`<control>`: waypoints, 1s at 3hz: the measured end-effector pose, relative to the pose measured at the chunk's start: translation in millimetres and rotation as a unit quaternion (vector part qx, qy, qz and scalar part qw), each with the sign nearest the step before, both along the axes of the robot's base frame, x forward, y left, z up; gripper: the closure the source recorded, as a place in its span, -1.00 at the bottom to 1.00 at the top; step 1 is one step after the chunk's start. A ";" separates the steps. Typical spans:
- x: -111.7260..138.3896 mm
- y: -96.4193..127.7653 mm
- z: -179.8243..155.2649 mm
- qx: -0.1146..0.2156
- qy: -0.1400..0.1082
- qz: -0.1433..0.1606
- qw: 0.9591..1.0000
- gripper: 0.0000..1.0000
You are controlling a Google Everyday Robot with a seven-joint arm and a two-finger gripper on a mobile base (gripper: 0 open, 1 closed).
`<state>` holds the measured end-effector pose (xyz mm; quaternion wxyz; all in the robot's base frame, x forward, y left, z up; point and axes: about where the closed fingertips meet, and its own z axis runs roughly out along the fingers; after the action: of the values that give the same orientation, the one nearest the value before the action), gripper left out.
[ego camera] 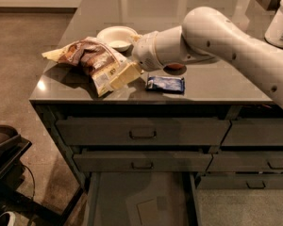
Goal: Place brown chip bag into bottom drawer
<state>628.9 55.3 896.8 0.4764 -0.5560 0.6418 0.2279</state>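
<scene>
You are viewing the cream-coloured two-finger gripper (pixel 125 75) left of the frame's centre, at the end of the thick white robot arm (pixel 217 36) that is reaching in from the right edge. The gripper is moving toward the near right edge of the large crinkled dark brown foil chip bag (pixel 92 60) with pale yellow edges. The gripper is wide open, but you cannot tell from this view whether it is holding the bag. The brown chip bag is lying on the glossy dark grey countertop (pixel 217 86) in the upper left of the frame, near the counter's front left corner. A small round white bowl (pixel 117 36) is sitting just behind the bag. A small flat blue wrapper (pixel 165 84) is lying just right of the gripper, near the counter's front edge. A white tub (pixel 280 18) is standing at the upper right edge. Below the counter, the two upper grey drawers (pixel 142 132) with black handles are sitting closed or nearly so. The wide dark grey metal bottom drawer (pixel 146 197) is standing pulled out at the bottom centre of the frame, well below the bag.
</scene>
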 end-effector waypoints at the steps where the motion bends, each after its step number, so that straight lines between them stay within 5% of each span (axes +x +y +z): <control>1: 9.2 23.3 -11.5 0.012 0.007 0.017 1.000 -1.00; 2: 18.2 43.9 -20.4 0.018 0.010 0.028 0.999 -1.00; 3: 18.2 44.9 -21.0 0.018 0.011 0.029 0.999 -0.64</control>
<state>647.1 100.2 875.9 0.4727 -0.5631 0.6263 0.2592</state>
